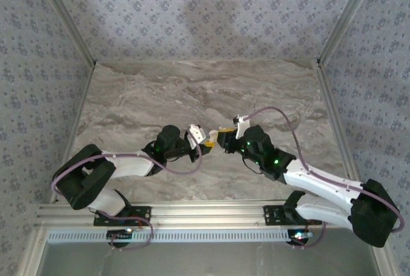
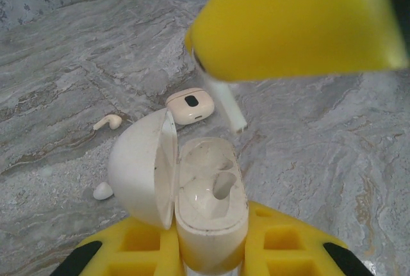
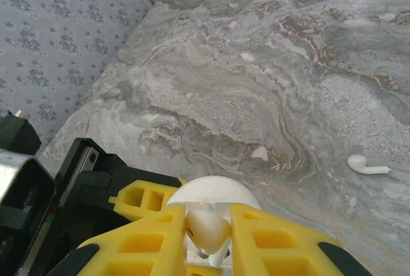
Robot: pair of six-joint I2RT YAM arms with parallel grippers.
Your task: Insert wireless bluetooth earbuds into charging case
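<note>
- Walls [image 1: 192, 13] papered in a small grey floral print close in the workspace on three sides.
- The table [image 1: 192, 90] has a grey-brown marbled top that runs back to those walls.
- The left arm [image 1: 128, 161] and the right arm [image 1: 314, 180] reach inward from the near edge, and their tips almost meet over the middle of the table.
- The left fingers [image 2: 150, 247], yellow, are pressed in on the base of the charging case [image 2: 211, 199] and hold it up off the table.
- The case is open, its domed lid swung out to the left. Both moulded wells look empty.
- The right fingers [image 3: 160, 237], also yellow, pinch the held earbud [image 3: 208, 228] by its bulb. In the left wrist view its stem hangs below them, just above and beyond the open case, not yet in a well.
- A pinkish-tan squarish piece [image 2: 190, 105] with a dark oval mark lies flat on the table behind the case, near that stem.
- The loose earbud [image 2: 107, 121] lies on its side on the table, left of the lid and apart from it.
- A small white bit [image 2: 102, 191] rests on the table close by the lid's outer curve.
</note>
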